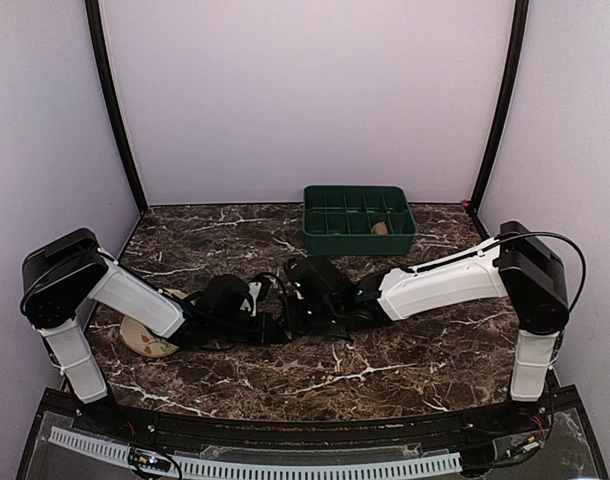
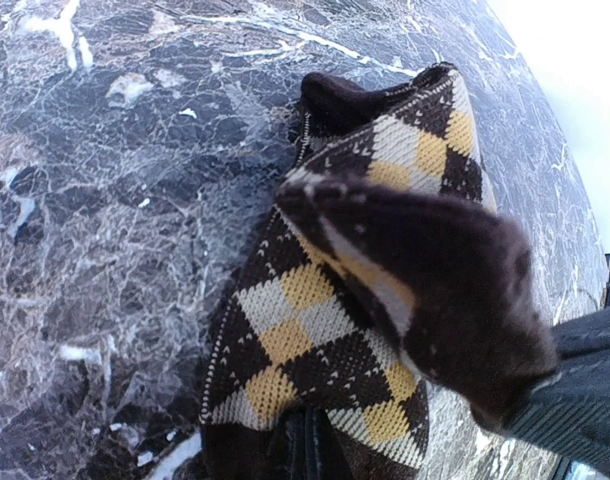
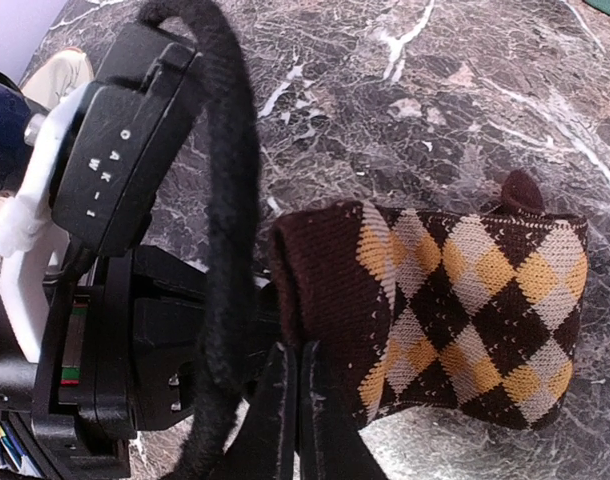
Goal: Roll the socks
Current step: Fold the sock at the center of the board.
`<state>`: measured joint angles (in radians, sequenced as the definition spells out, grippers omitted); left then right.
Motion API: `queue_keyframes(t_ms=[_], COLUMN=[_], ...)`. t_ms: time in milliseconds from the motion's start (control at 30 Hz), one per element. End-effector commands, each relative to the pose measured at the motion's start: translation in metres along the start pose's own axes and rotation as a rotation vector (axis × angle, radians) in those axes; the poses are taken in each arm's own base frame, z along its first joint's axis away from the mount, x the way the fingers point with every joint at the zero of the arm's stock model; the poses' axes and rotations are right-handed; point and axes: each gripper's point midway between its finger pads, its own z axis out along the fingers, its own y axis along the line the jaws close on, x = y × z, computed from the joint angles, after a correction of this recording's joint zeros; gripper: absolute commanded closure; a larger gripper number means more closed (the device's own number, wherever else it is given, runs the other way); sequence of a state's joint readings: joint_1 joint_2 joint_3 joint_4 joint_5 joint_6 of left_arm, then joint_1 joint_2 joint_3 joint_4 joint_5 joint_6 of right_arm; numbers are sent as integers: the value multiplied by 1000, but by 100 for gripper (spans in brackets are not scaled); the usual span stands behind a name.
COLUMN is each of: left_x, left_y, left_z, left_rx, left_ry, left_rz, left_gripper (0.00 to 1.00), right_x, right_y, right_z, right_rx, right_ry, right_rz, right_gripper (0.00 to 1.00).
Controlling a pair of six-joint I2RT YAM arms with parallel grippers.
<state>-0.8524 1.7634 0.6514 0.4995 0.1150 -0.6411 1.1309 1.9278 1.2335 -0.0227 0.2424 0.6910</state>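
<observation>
A sock [image 3: 475, 300] with a brown, yellow and cream diamond check lies on the dark marble table; its plain brown cuff [image 3: 320, 290] faces my right gripper. My right gripper [image 3: 298, 395] is shut, its fingertips pinching the cuff edge. In the left wrist view the same sock [image 2: 315, 330] is folded, one brown end [image 2: 455, 290] lifted over the checked part. My left gripper [image 2: 307, 450] is shut on the sock's near edge. From above, the left gripper [image 1: 270, 328] and the right gripper [image 1: 303, 318] meet at mid-table and hide the sock.
A green compartment tray [image 1: 360, 218] stands at the back, with a small tan piece [image 1: 381, 228] in one cell. A round cream dish [image 1: 145, 338] lies under the left arm. Part of the left arm shows at the right wrist view's left edge.
</observation>
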Motion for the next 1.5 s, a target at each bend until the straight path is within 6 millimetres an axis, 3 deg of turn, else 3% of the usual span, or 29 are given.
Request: queue_keyframes(t_ms=[0,433,600,733,967,1200,1467], left_x=[22,17,18,18,18,14,2], left_y=[22,24,24,25,28,27,17], left_z=[-6,-8,-8,-8,-12,-23,-40], left_rx=[-78,-93,-97,-104,-121,-139,-142], left_ry=[73,57,61,65,66,64,60], left_rz=[-19,-11,-8,-5,3,22,73], left_gripper=[97,97,97,98,98,98,90], right_x=[4,28,30,37,27,16,5], right_y=[9,9,15,12,15,22,-1], right_z=[5,5,1,-1,-14,-44,-63], right_rx=[-41,-78,-111,-114,-123,-149,-57], right_ry=[-6,63,73,84,55,7,-71], right_rz=[9,27,26,10,-2,-14,-55], right_gripper=[100,99,75,64,62,61,59])
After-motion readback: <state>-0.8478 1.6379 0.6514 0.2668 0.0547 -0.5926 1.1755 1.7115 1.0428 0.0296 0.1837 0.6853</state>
